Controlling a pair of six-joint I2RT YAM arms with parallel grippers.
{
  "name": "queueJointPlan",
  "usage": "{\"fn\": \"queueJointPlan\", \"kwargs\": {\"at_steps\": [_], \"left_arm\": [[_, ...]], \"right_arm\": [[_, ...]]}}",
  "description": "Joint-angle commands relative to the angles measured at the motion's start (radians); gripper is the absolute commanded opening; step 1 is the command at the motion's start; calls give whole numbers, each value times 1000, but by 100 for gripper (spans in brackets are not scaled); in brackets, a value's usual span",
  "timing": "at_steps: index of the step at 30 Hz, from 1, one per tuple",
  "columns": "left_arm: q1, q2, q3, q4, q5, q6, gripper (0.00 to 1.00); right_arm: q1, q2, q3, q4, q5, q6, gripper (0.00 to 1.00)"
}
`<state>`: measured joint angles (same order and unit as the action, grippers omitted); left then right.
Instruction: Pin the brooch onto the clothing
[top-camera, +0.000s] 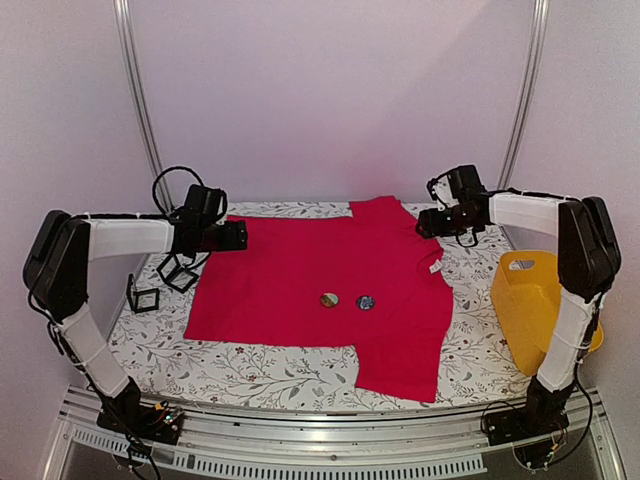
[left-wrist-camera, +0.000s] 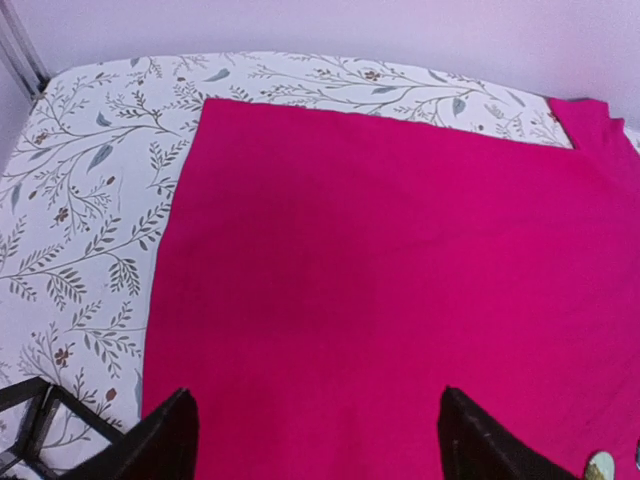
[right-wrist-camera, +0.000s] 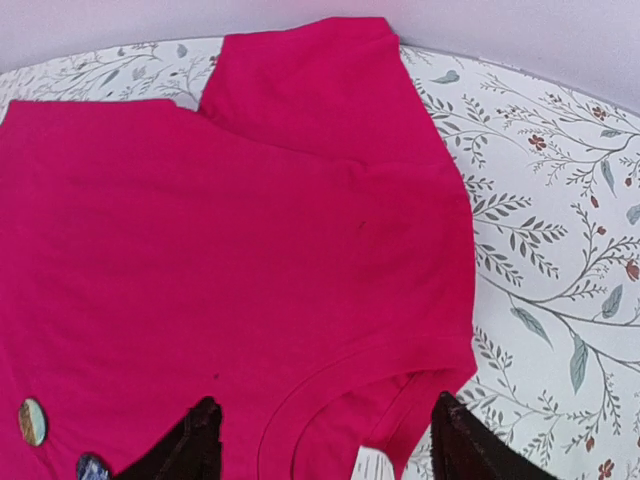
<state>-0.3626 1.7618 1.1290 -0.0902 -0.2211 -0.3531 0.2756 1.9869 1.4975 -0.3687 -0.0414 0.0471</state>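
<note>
The red T-shirt (top-camera: 330, 285) lies spread flat on the flowered tablecloth (top-camera: 250, 365), probably to give an even face for pinning. A golden brooch (top-camera: 329, 299) and a bluish brooch (top-camera: 366, 302) rest near its middle, loose. Farther back, the left gripper (left-wrist-camera: 315, 400) and right gripper (right-wrist-camera: 325, 405) hover over the shirt's ends, fingers spread wide, holding nothing.

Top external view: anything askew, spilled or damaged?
Nothing spilled or damaged. The bright red short-sleeved T-shirt lies flat, sideways, neck toward the robot's right; a greenish round brooch and a bluish round brooch sit on it, pinned or loose unclear.
</note>
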Motion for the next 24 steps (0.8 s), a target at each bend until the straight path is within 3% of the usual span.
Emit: {"fn": "queueJointPlan", "kwargs": {"at_steps": [1,2,6,10,14,16,20,24], "left_arm": [[-38,-134,-131,68,-31,-53,99],[-42,-172,-182,110,-49,-60,100],[-60,-361,-371,293,-151,-45,100],[-62,-551,-518,404,-233,49,100],[-46,-699,-606,457,-457,133,100],[-13,-760,-666,530,-517,167,100],[52,-844,-785,669,-505,177,100],[58,-863,-811,701,-500,198,100]], "right_arm": [[-6,-252,-287,279,-103,85,90],[-16,-300,-363,341,-105,104,97],[-48,-529,-578,543,-31,124,99],[-49,-643,-698,601,213,80,99],[-49,-711,-820,707,392,82,99],[-49,-740,-875,775,408,79,99],[-48,-739,-938,885,403,67,99],[-48,-717,-942,926,388,67,99]]}}
